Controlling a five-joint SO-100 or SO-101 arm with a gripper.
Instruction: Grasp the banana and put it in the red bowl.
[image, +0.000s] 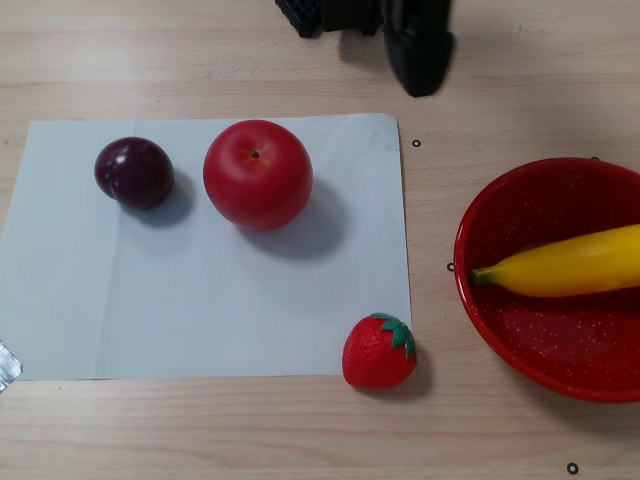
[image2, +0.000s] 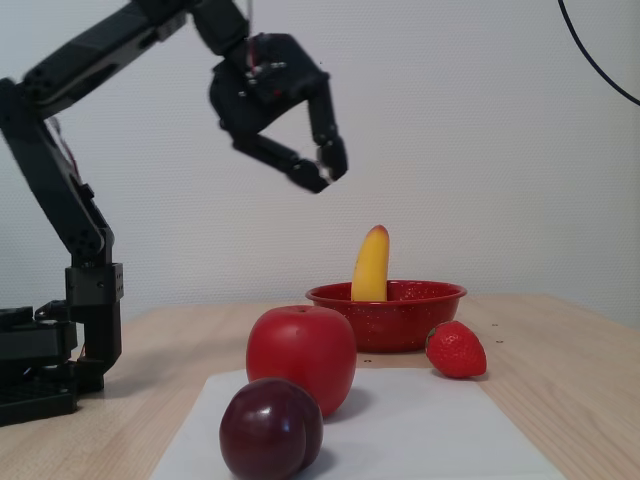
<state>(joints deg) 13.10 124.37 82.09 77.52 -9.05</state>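
The yellow banana (image: 570, 264) lies in the red bowl (image: 560, 345) at the right of the other view, its green stem pointing left and its far end past the right edge. In the fixed view the banana (image2: 371, 265) leans up out of the red bowl (image2: 400, 318), orange-red tip on top. My gripper (image2: 326, 172) hangs in the air above and left of the bowl, jaws closed and empty. In the other view only a black finger (image: 420, 50) shows at the top edge.
A white paper sheet (image: 120, 300) lies on the wooden table. On it are a dark plum (image: 134, 172) and a red apple (image: 258, 174). A red strawberry (image: 379, 351) sits at the sheet's lower right corner, left of the bowl. The arm's base (image2: 45, 350) stands at the left.
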